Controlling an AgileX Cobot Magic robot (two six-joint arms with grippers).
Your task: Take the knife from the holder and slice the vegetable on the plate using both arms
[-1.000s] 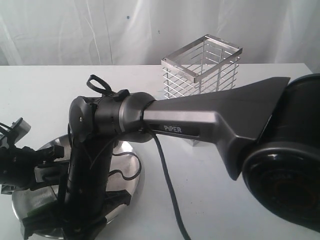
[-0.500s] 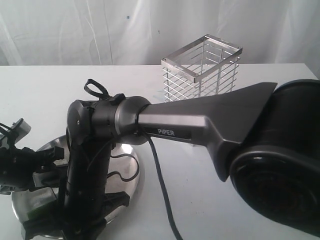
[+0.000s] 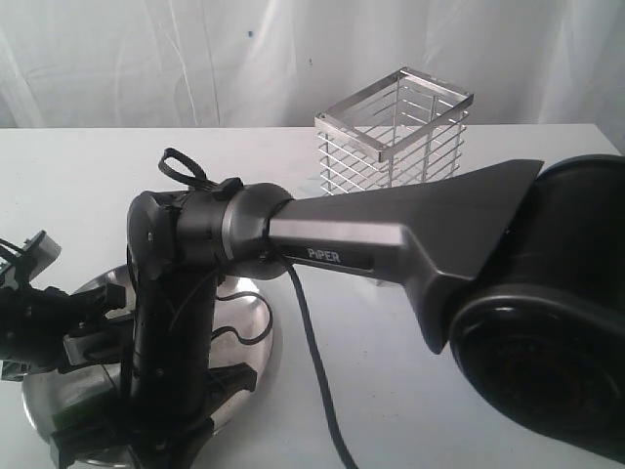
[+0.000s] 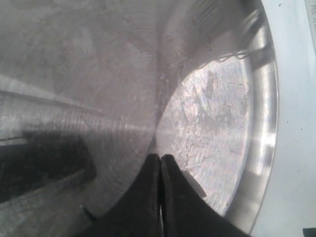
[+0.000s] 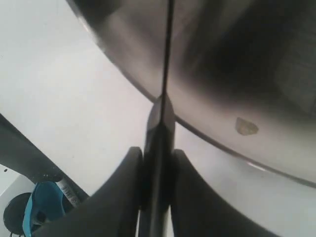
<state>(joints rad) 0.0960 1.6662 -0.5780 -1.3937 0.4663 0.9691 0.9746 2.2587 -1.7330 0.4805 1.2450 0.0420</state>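
My right gripper is shut on the black handle of the knife. Its thin blade shows edge-on, reaching over the rim of the steel plate. A small pale green piece of vegetable lies on the plate near that rim. In the left wrist view my left gripper is shut just above the plate, with nothing visible between its fingers. In the exterior view the plate sits at the lower left, mostly hidden by the right arm. The rest of the vegetable is partly hidden.
The silver wire holder stands at the back of the white table, right of the middle, and looks empty. The right arm's grey "PiPER" link crosses in front of it. The left arm's black wrist sits at the plate's left edge.
The right arm's wrist has shifted slightly to the left over the plate. The left arm has hardly moved.
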